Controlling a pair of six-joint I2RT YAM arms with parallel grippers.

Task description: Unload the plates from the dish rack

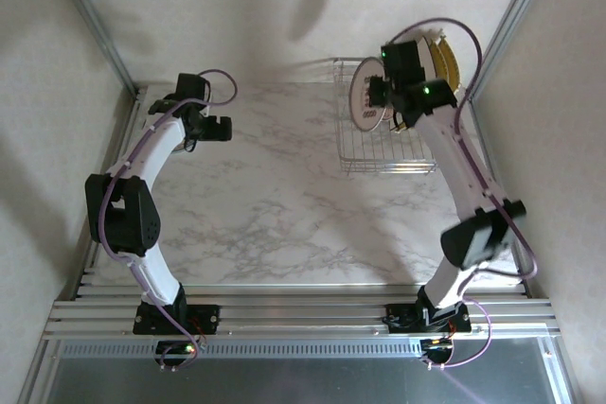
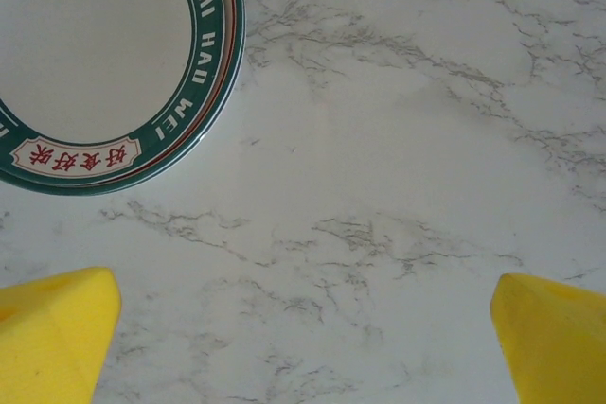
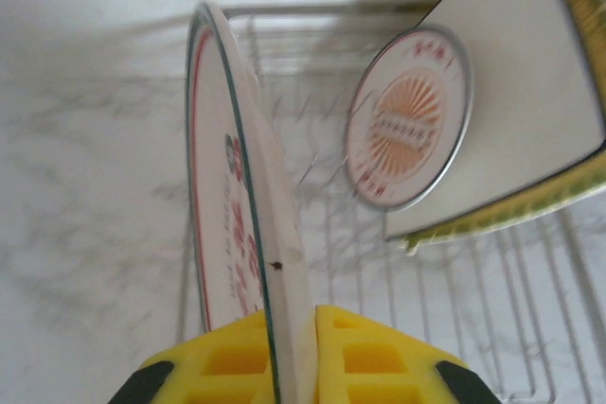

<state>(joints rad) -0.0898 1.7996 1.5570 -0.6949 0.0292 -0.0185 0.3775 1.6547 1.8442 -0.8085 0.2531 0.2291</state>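
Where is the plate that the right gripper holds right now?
Top view, far right: the plate stands on edge in the right gripper, over the left side of the dish rack, beside the small orange-centred plate standing in it.

Upright round plate (image 3: 237, 234) over wire rack (image 1: 388, 169)

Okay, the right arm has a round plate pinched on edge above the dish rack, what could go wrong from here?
1. The right gripper clamps the round plate only at its rim, with the plate standing on edge, so it may pivot or slip during the carry.
2. The small orange-centred plate leans on the square white plate in the dish rack, right beside the held one. A sideways swing could knock them.
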